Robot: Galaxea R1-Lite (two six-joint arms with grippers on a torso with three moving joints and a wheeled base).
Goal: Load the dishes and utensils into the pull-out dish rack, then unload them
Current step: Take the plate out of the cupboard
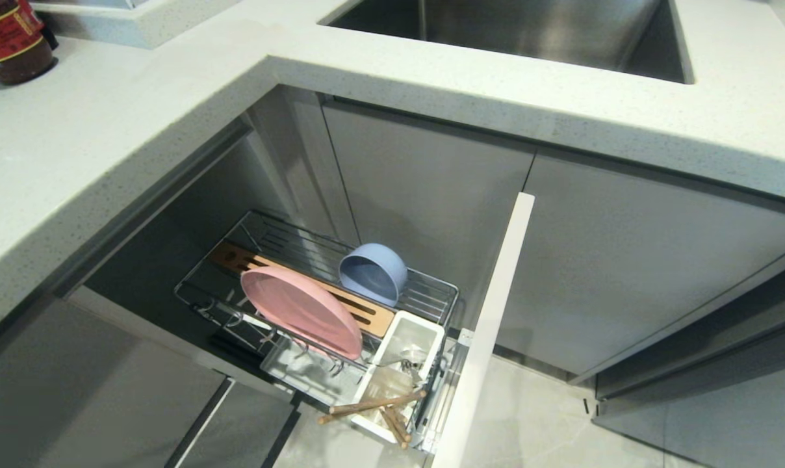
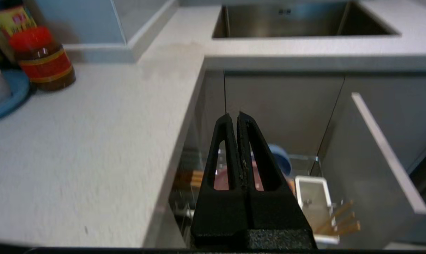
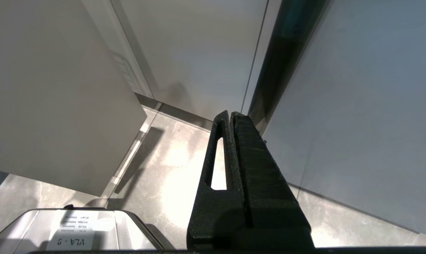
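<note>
The pull-out dish rack (image 1: 431, 296) stands drawn out under the counter, its white front panel (image 1: 490, 325) on the right. A pink plate (image 1: 298, 309) stands on edge in the wires. Behind it, a pale blue bowl (image 1: 373, 273) lies on its side. Wooden chopsticks (image 1: 373, 406) lean out of the white cutlery cup (image 1: 425, 328). A silver glint (image 1: 409, 365) in that cup may be the spoon. My left gripper (image 2: 234, 114) hovers shut and empty above the rack by the counter edge, with the plate (image 2: 221, 180) showing through its fingers. My right gripper (image 3: 230, 113) hangs shut, parked over the floor.
The speckled countertop (image 1: 106, 149) overhangs the rack's left side, and the steel sink (image 1: 529, 32) lies behind. A red-labelled jar (image 2: 43, 60) and a blue-grey plate (image 2: 5, 95) sit at the counter's far left. Grey cabinet doors (image 1: 626, 260) close off the right.
</note>
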